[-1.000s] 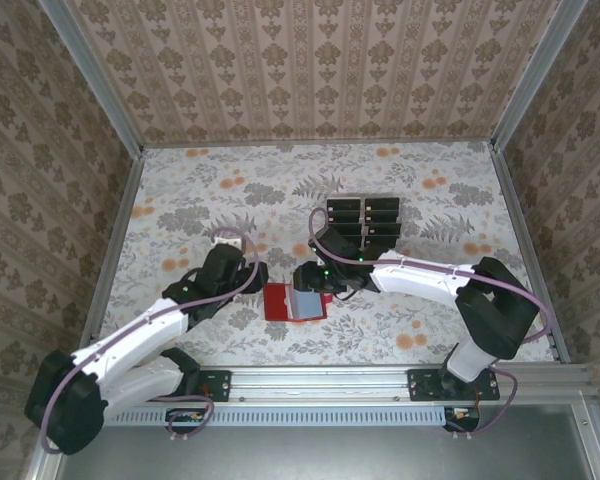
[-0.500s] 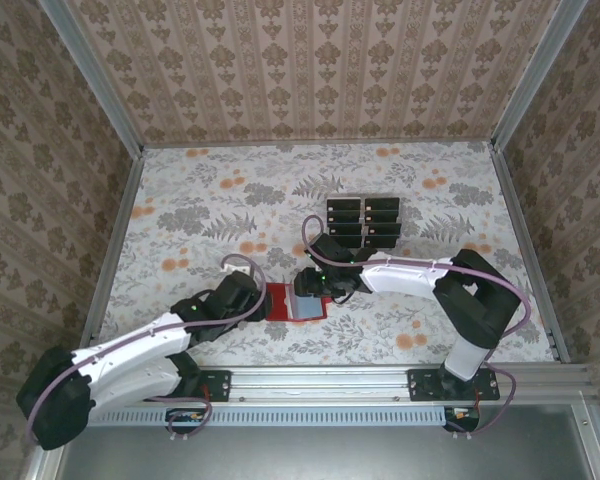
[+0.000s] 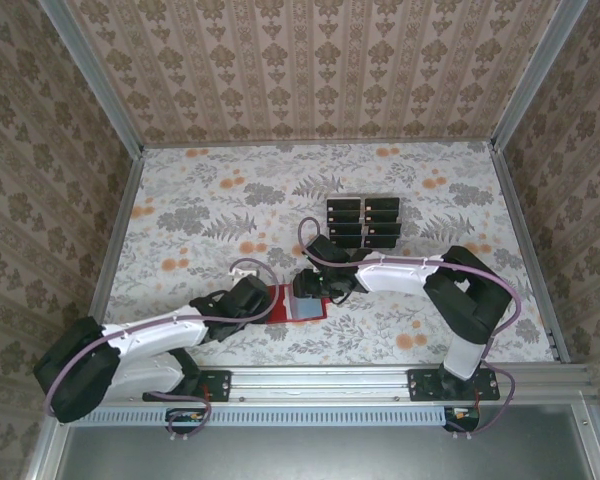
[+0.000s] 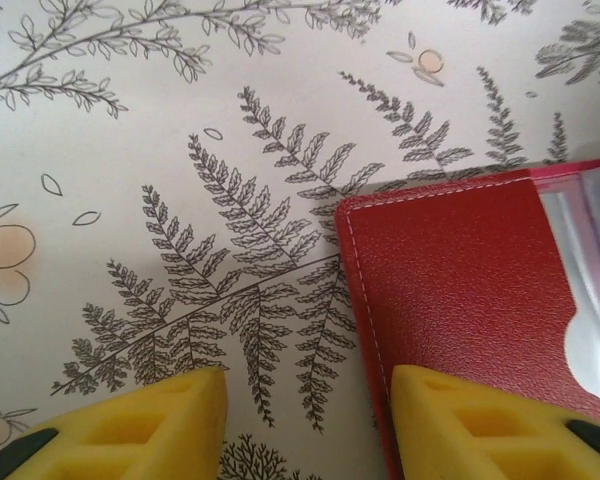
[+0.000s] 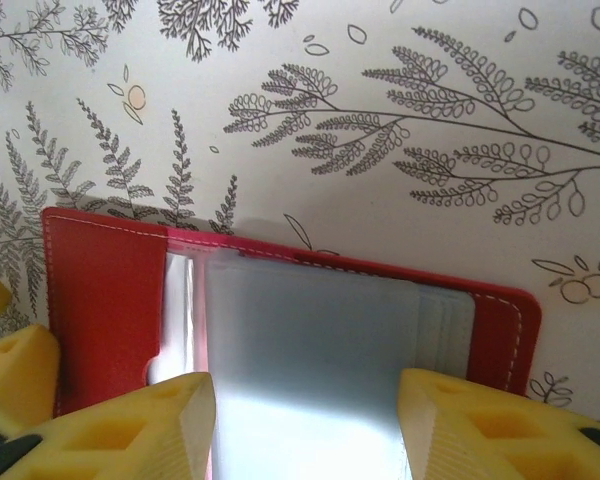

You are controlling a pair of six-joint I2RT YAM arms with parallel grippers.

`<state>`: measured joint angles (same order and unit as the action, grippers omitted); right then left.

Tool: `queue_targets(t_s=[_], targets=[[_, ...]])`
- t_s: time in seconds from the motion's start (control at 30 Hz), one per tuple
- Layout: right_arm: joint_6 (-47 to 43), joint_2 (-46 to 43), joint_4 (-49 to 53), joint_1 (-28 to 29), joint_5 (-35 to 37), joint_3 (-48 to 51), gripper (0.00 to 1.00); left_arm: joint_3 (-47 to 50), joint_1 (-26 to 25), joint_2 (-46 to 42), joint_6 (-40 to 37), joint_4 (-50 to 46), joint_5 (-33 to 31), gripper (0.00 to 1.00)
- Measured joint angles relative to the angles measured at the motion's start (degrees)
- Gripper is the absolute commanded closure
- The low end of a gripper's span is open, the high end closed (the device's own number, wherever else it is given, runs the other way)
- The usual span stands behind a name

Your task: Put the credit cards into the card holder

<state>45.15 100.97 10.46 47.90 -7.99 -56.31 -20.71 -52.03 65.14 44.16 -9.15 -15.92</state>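
Sliding the card home is best done against the floral table (image 3: 180, 190). The open red card holder (image 3: 280, 305), lying just ahead of the arm bases, should be pinned flat by the left gripper (image 4: 307, 400), whose jaws stand apart on nothing, one fingertip on the leather. The grey-looking clear pocket (image 5: 310, 340), lying under the parted jaws of the right gripper (image 5: 307, 400), should have a card fed in level. The credit cards (image 3: 363, 220), stacked well beyond, are seen from above. The stitching and the clear pocket edge are seen from the wrists.

A robot test cell, lab-like — two arms (image 3: 150, 338) bolted to an aluminium rail (image 3: 320, 380), wallpapered panels (image 3: 310, 70) boxing in a floral-print tabletop (image 3: 220, 190) on three sides.
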Motion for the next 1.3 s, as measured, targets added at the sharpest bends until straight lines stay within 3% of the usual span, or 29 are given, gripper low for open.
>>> queue_targets(t_s=[0.4,0.6,0.73,1.07,1.3], targets=[[3.13,2.19,-5.46,0.76,-4.09,-0.61,0.48,-0.07,2.64,3.98,-2.40,4.13,-0.35,0.52],[6.58,2.19,-7.67,1.25,-4.90,-0.50,0.48,0.00,4.15,2.73,-3.74,4.94,1.90,0.46],[9.09,2.19,-9.42,1.25,-5.01,0.15,0.48,1.27,6.01,-0.28,-4.59,5.09,1.57,0.40],[14.19,2.21,-13.22,1.27,-5.64,1.57,0.47,3.63,6.32,-17.31,-4.76,-0.81,2.01,0.36],[16.92,2.27,-15.65,1.51,-6.03,2.16,0.47,3.85,2.89,-20.83,-3.65,-2.69,2.86,0.35]])
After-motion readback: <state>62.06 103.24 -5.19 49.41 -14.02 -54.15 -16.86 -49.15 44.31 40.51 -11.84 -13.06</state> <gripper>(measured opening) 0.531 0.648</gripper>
